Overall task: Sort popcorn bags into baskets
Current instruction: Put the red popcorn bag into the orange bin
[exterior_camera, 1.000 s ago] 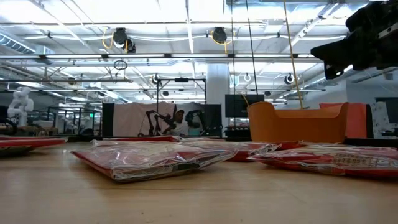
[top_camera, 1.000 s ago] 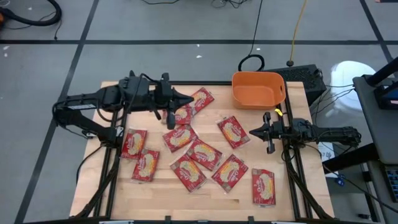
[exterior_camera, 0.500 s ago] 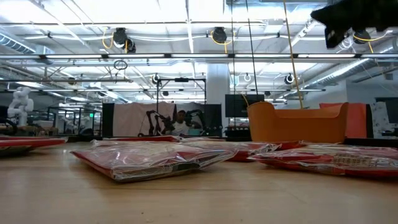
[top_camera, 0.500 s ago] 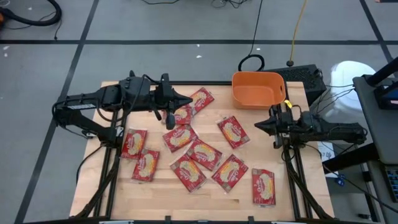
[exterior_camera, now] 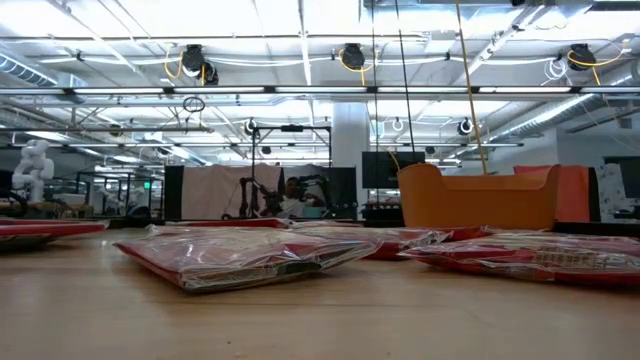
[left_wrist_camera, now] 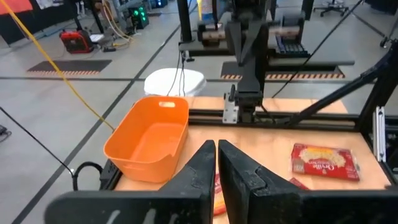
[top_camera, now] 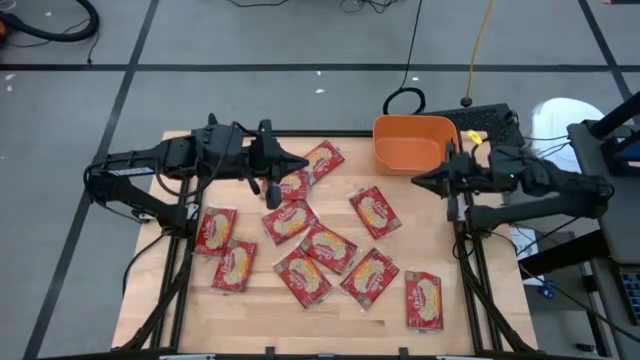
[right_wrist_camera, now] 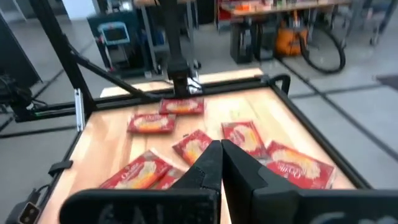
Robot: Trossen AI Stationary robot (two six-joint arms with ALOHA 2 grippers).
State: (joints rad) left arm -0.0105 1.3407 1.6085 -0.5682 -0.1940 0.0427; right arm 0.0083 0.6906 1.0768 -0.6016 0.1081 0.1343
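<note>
- The left gripper point(top_camera: 300, 162) has its fingers point(left_wrist_camera: 205, 163) almost together, with only a thin gap, and they hold nothing. It hangs above the far part of the table, and two popcorn bags lie just under and beside its tip.
- The nearest popcorn bag point(top_camera: 293, 185) lies just below these fingers, a little toward the arm's own side; another bag point(top_camera: 324, 158) lies just ahead of them, toward the orange tub point(top_camera: 414, 143).
- The right gripper point(top_camera: 420, 180) has its fingers point(right_wrist_camera: 210, 163) pressed together and is empty as well. It is raised near the tub's front wall, and one bag point(top_camera: 374, 211) lies on the table close below it.
- The tub looks empty in the left wrist view, so I judge that the sorting is at its beginning. About ten bags are spread on the wooden table point(top_camera: 460, 300), well apart from the tub except the two or three nearest.
- To do the pick well, I think the left fingers must first open wide, then come down on an edge of one bag only.
- Several bags in the middle overlap point(top_camera: 305, 240). A free bag at the border of the group seems the safer choice, because a flat packet is difficult to lift from the middle.
- The carry to the tub should pass clear of the right arm, which is beside it.
</note>
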